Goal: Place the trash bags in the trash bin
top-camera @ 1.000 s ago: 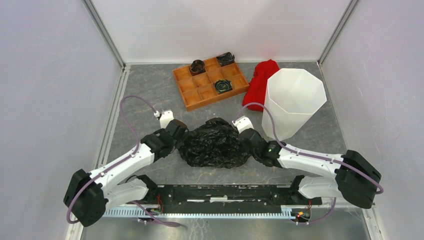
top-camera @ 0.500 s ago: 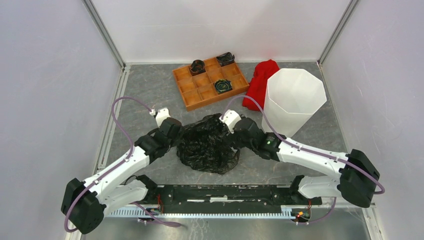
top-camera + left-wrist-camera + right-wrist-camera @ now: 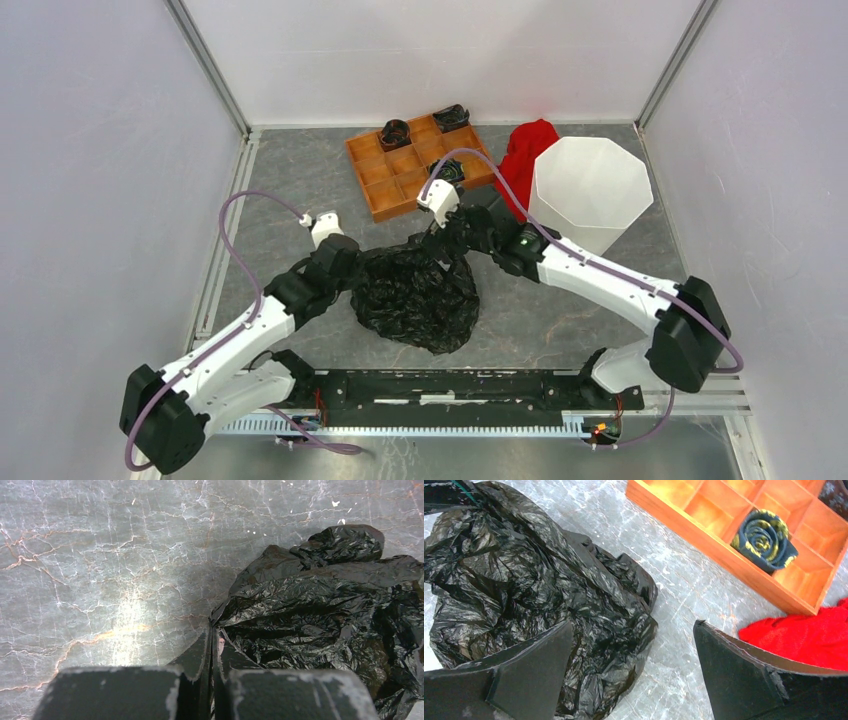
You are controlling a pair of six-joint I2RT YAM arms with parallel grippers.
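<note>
Top external view: a grey marbled counter (image 3: 300, 190), walled in white on three sides. Bolted side by side at its near edge, two white-and-black arms.

Left arm (image 3: 250, 325) stretched forward and inward, elbow low, wrist aimed at the left edge of the black plastic. Right arm (image 3: 610, 285) reaching further, slanting from its base at the near right up toward the middle, forearm crossing just in front of the bin, wrist raised over the far edge of the plastic and close to the tray's front rim.

Between the two wrists, on the middle of the counter, the trash bags (image 3: 415, 295): one crumpled, glossy black heap rising to a peak toward the right wrist and lying wholly outside the bin.

At the far right, upright, the trash bin (image 3: 590, 200), white with an eight-sided rim. Left of it at the back, set askew, a flat orange-brown tray (image 3: 380, 172) of compartments. Between tray and bin, partly hidden behind the bin's rim, a red cloth (image 3: 520, 150). Smallest of all, three dark rolled bundles (image 3: 394, 133), each in its own tray compartment.

Left wrist view: left jaws pressed together, an edge of the black plastic pinched at their tips. Right wrist view: right jaws spread wide, gripping nothing, one side over the bag, the other over bare counter near the red cloth
</note>
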